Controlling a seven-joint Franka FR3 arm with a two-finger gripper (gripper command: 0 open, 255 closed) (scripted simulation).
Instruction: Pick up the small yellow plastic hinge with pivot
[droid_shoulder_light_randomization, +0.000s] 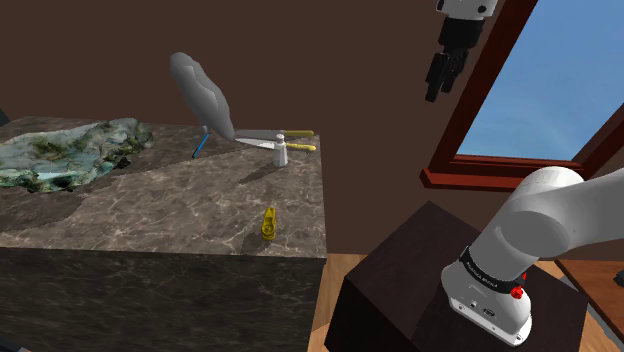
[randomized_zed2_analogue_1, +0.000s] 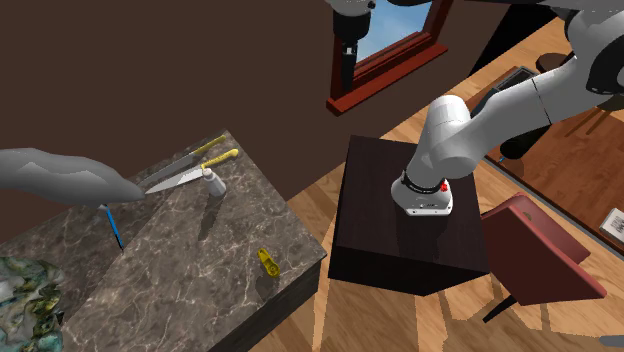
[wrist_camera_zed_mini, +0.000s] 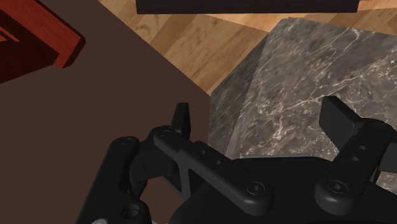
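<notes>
My gripper is spread wide, the two black fingers well apart with nothing between them (I pinch only air). In the wrist view one corner of the marble counter lies under me, a brown wall runs beside it, and a strip of wood floor shows past both. In the shoulder view I hang high by the red-framed window, well above the counter and off its right end. My white arm rises to me from the dark stand at that view's lower right. The yellow hinge stands upright on the counter top near the edge and corner that face the stand, alone on bare marble and well apart from me. Farther along the counter a small white cylinder stands upright. Just beside it lie two yellow-handled knives, their blades pointing to the shoulder view's left. Past them a blue stick leans under a tall grey shape (what it is I cannot tell). Farthest off, at the counter's left end, rests a greenish mottled slab.
</notes>
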